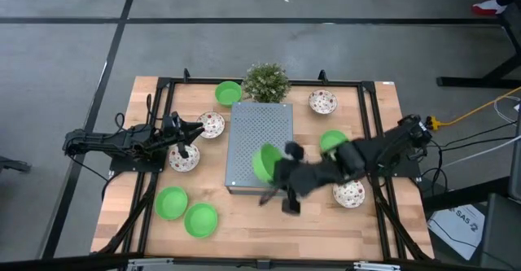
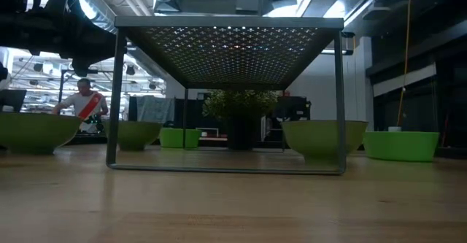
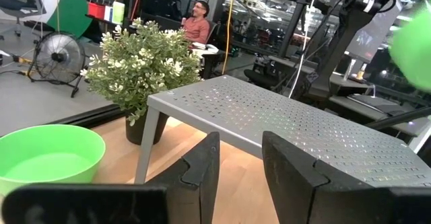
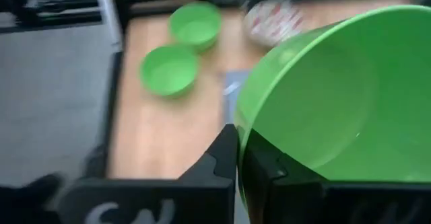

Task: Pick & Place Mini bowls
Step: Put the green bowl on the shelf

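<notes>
Wooden table (image 1: 269, 222), grey perforated stand (image 1: 259, 145) mid-table; right tool (image 1: 281, 185) pinching green bowl (image 1: 264, 163) rim; left tool (image 3: 239, 163) spread.

We see tabletop (image 1: 269, 214): pale wood planks, smooth, faint sheen. Perforated stand (image 1: 259, 145): grey metal, matt, small punched holes. Green bowl (image 4: 337, 96) in right tool (image 4: 240, 158): smooth plastic look, slight gloss. Speckled bowl (image 1: 323, 102): white, glossy glaze look. Tool fingers (image 3: 202, 173): dark matt plastic. Frame rails (image 1: 163, 100): black metal.
</notes>
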